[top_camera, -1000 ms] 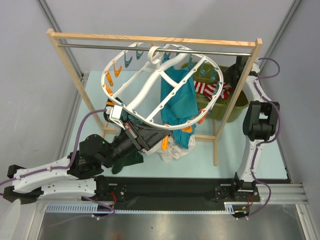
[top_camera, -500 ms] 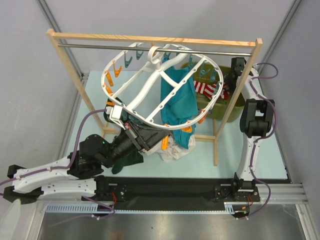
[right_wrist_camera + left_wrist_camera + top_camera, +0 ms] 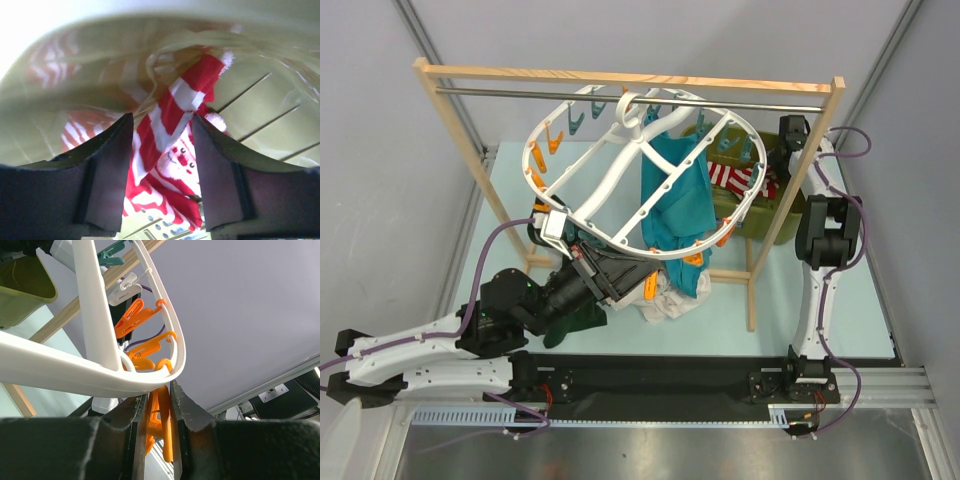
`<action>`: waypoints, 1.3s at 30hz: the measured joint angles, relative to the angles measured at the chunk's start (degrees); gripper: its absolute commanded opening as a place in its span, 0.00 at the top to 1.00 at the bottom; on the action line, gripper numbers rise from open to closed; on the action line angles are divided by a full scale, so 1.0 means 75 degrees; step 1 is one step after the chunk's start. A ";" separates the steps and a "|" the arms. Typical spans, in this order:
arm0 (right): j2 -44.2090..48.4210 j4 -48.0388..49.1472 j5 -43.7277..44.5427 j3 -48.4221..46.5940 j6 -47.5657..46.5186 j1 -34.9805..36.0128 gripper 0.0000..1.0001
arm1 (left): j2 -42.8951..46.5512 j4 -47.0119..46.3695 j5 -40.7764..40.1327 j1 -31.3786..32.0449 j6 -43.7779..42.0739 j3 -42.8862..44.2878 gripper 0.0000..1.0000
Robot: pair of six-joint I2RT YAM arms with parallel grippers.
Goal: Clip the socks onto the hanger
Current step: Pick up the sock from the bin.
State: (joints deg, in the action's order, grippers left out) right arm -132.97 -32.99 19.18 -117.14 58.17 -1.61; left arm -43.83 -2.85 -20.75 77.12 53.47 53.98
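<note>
The round white hanger (image 3: 582, 205) hangs tilted from the rod, with orange and teal clips round its rim. Beneath its near rim (image 3: 75, 371), my left gripper (image 3: 632, 278) (image 3: 160, 392) is shut on an orange clip (image 3: 164, 425). The red-and-white striped socks (image 3: 728, 176) lie in the green basket (image 3: 790, 215) at the back right. My right gripper (image 3: 782, 158) (image 3: 162, 120) reaches down into that basket. A sock (image 3: 172, 125) fills the gap between its fingers (image 3: 107, 170), and the jaws are closing in on it.
The wooden rack with its metal rod (image 3: 520, 93) spans the back, and its right post (image 3: 790, 190) stands beside my right arm. A teal garment (image 3: 670, 195) hangs from the hanger. A dark green garment (image 3: 575, 318) and a pale cloth (image 3: 665, 300) lie below.
My right arm has dropped lower into the basket and its jaws have narrowed onto the sock. The left arm and the hanger have not moved.
</note>
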 measured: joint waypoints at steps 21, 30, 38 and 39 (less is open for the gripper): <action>0.0574 0.0038 -0.0423 0.0376 -0.0481 -0.0108 1.00 | 0.0338 0.0079 -0.0149 0.0000 0.0268 -0.0268 1.00; 0.3710 0.0041 -0.1431 0.1142 -0.2224 -0.0551 1.00 | 0.0976 0.0350 -0.0545 0.0003 0.0615 -0.0533 1.00; 0.5604 -0.1256 -0.1833 0.0539 -0.3783 -0.1434 1.00 | 0.0979 0.0522 -0.0740 0.0003 0.0801 -0.0533 1.00; 0.5770 -0.1475 -0.1865 0.0452 -0.3926 -0.1472 1.00 | 0.0976 0.0525 -0.0764 0.0003 0.0810 -0.0533 1.00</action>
State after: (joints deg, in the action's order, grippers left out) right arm -89.69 -44.05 5.19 -113.75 28.73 -12.64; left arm -36.51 1.08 -26.48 77.14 59.55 49.98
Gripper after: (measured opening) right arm 0.023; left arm 0.240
